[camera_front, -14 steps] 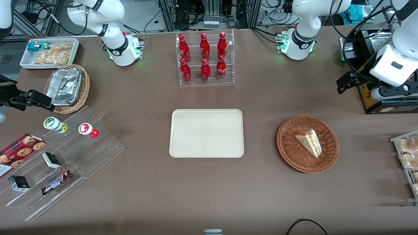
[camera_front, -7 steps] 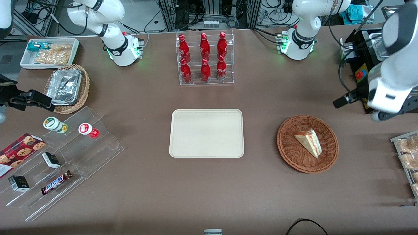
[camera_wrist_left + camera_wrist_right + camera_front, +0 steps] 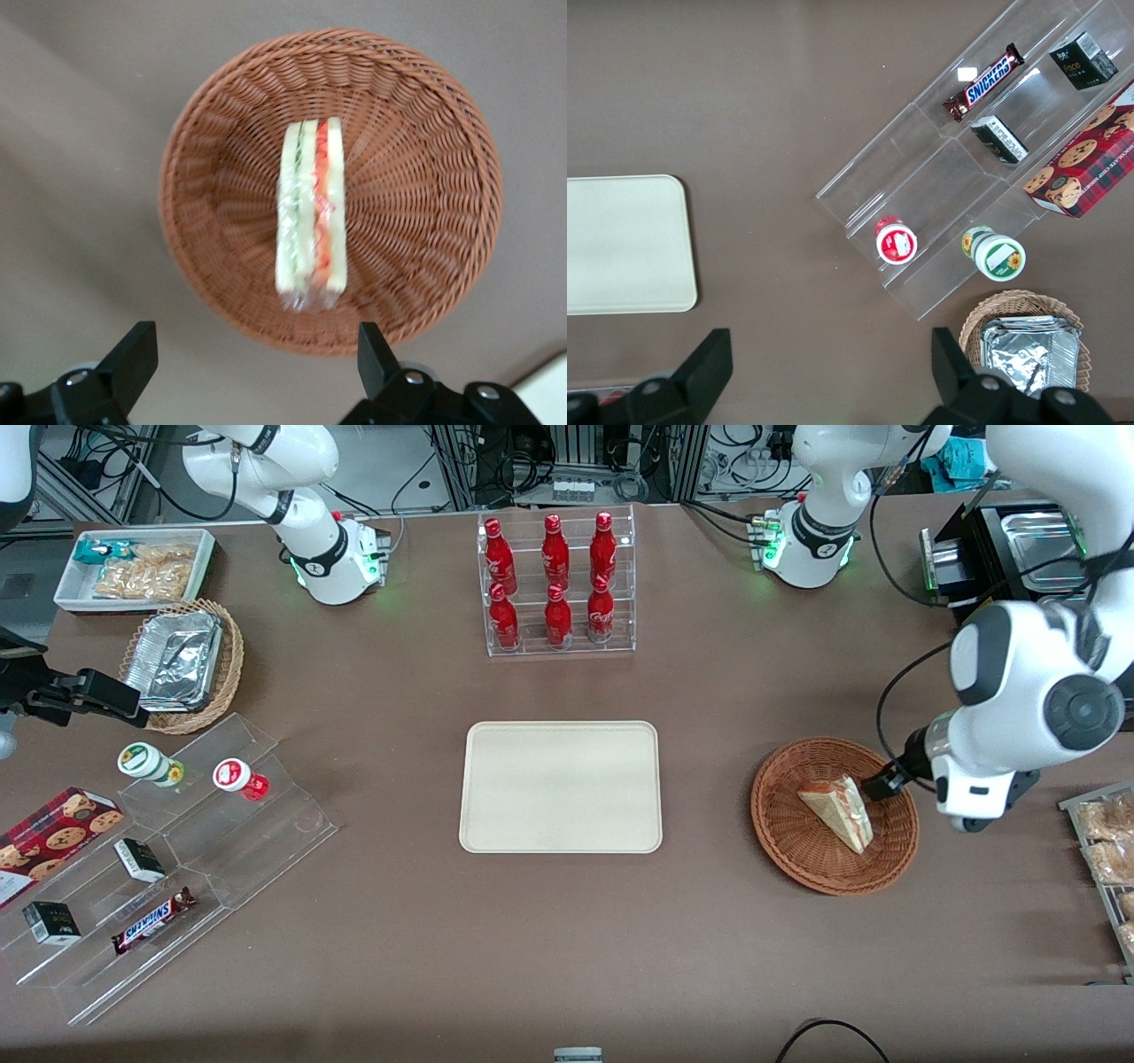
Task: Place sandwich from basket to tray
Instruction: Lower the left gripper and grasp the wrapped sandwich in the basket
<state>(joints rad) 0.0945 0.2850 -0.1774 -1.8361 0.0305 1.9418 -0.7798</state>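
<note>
My tool hangs above the basket, fingers spread wide, gripping nothing. Sandwich lies in the basket, on its side. Risk: slick wrap slips, or a fingertip snags wicker and drags the basket. Tabletop path to the tray looks unobstructed.

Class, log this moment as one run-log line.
gripper: open, above basket | sandwich: in basket | tray: bare

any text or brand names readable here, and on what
"SNICKERS" on the chocolate bar on the clear stepped rack.
Red bottles: white script too small to read.
Small dark boxes, cookie box, cup lids: print unreadable.
Sandwich, basket, tray, gripper: no text.
</note>
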